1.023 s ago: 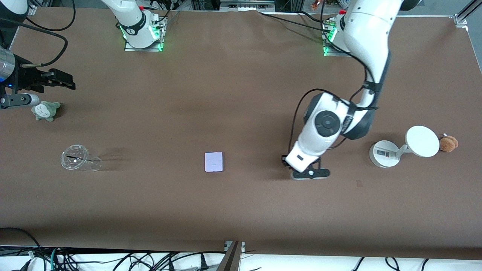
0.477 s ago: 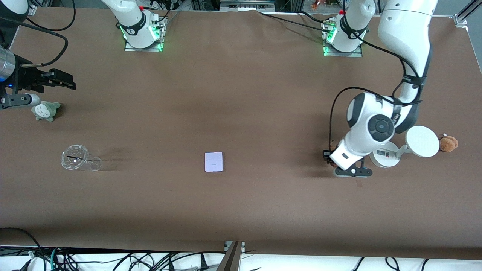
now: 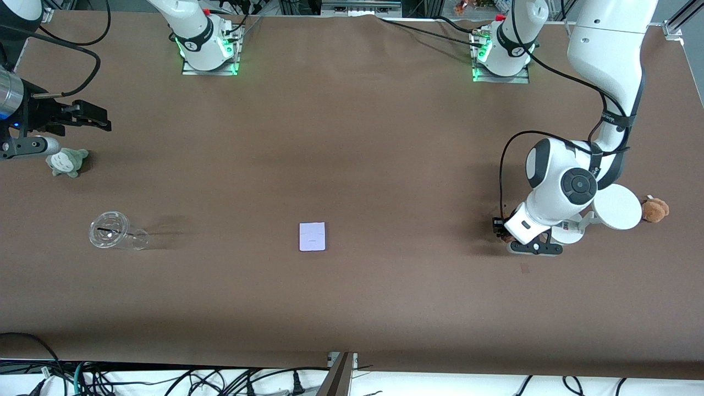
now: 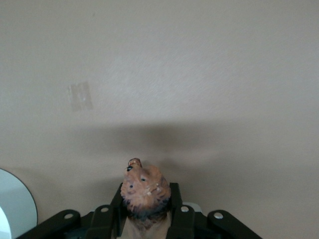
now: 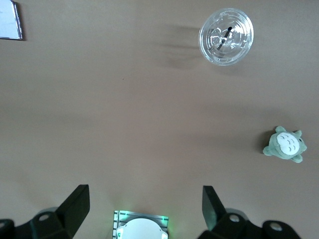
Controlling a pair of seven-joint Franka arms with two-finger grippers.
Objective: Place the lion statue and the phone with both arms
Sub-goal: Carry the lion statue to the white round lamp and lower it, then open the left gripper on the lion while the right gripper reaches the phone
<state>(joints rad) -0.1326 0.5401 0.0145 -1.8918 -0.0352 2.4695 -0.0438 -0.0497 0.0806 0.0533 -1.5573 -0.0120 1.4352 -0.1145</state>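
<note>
Only the left wrist view shows the left gripper (image 4: 146, 211) grasping the lion statue (image 4: 144, 188); the right gripper's (image 5: 144, 204) fingers (image 5: 77, 204) are spread, waiting at the desk (image 3: 352, 308) edge.

Even overhead light, bright, no harsh glare on brown table (image 3: 352, 137). Soft broad shadow bands across table. Green glow at both arm bases. Left arm casts dark patch under left gripper (image 3: 531, 245). Clear cup (image 3: 113, 232) throws faint streaked shadow. Left wrist view washed pale; lion statue (image 4: 144, 188) close, slightly soft.
</note>
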